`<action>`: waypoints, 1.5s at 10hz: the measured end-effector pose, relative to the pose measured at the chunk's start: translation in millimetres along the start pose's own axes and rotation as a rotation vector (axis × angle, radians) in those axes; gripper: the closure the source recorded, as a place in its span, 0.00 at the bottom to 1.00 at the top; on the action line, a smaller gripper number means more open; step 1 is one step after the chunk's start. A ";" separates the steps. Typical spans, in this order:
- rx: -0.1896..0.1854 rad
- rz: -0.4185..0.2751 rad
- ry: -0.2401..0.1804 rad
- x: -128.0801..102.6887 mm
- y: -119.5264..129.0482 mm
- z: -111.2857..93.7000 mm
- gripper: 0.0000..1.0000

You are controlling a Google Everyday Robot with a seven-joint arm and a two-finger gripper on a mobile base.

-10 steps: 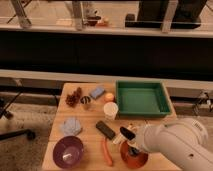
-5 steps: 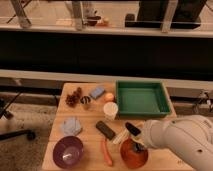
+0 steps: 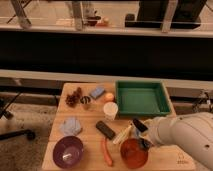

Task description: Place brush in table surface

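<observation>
Across the top of the frame we see a bright strip of window [image 3: 50, 12] crossed by slanted grey posts [image 3: 21, 14], with a pale, well-lit floor beyond. Below it runs a wide dark wall panel [image 3: 100, 52], then a pale ledge [image 3: 40, 75]. At lower left we see speckled grey floor [image 3: 30, 115] and the black legs of a chair base [image 3: 15, 132]. The wooden bench [image 3: 90, 140] fills the lower middle.
</observation>
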 end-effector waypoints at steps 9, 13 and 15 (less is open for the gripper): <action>-0.020 0.178 0.065 80.4 -13.2 25.4 1.00; -0.051 0.235 0.097 99.8 -9.6 47.4 1.00; -0.045 0.250 0.122 105.8 -12.6 53.8 1.00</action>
